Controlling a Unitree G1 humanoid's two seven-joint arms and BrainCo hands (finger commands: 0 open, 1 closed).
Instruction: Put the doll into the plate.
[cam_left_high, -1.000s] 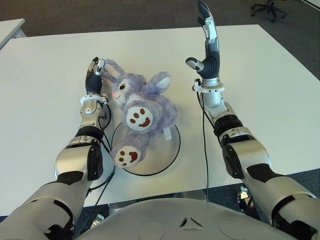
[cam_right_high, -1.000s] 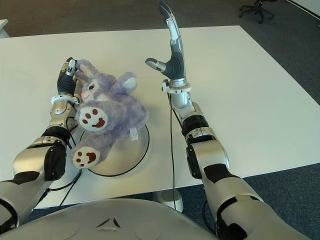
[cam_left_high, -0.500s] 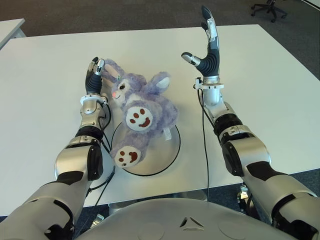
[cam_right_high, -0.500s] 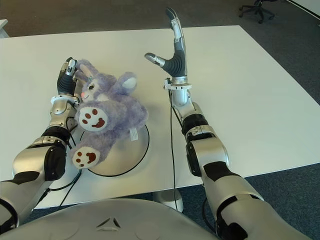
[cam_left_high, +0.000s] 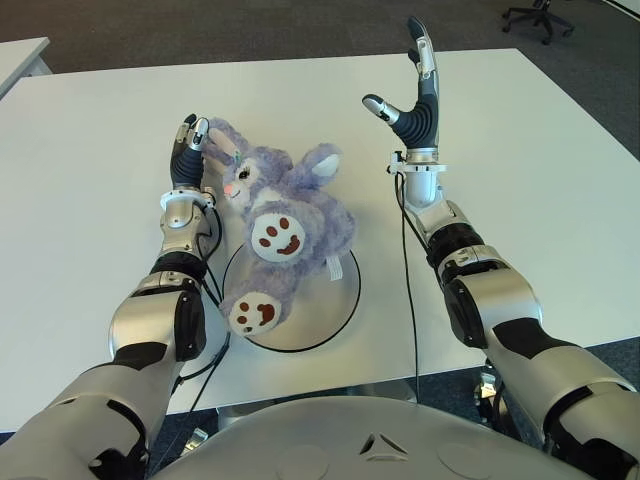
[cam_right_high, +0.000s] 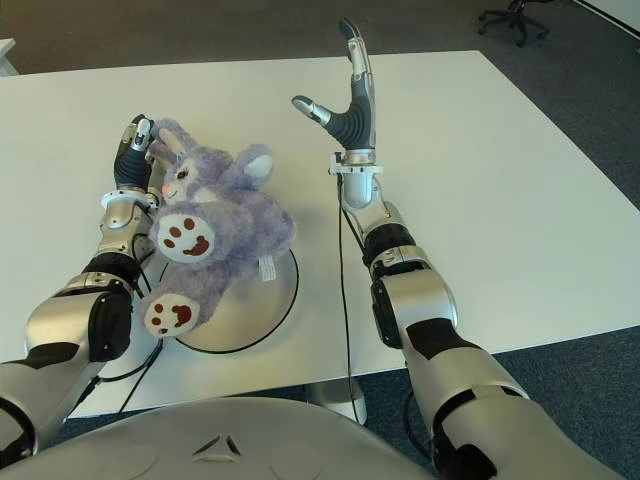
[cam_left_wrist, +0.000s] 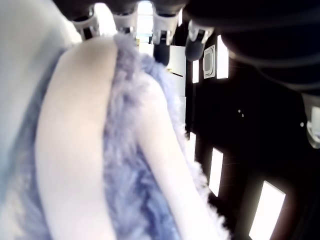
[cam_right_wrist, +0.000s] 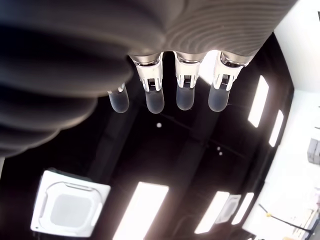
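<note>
The doll (cam_left_high: 287, 215) is a purple plush bunny lying on its back, legs and body over the white black-rimmed plate (cam_left_high: 343, 296), head and ears off its far left edge. My left hand (cam_left_high: 188, 140) stands just left of the head. Its straight fingers (cam_left_wrist: 125, 20) rest against one long ear (cam_left_wrist: 100, 150) without closing on it. My right hand (cam_left_high: 405, 80) is raised over the table to the right of the doll, apart from it. Its fingers (cam_right_wrist: 155, 97) slant up and away from me with the thumb spread, and it holds nothing.
The white table (cam_left_high: 530, 170) stretches to the right and far side. A second table's corner (cam_left_high: 20, 55) shows at far left, and an office chair (cam_left_high: 538, 14) stands on dark carpet at far right. Thin cables hang along both forearms.
My right hand has drifted a little to the right, away from the doll, staying open. The doll and my left hand have not moved.
</note>
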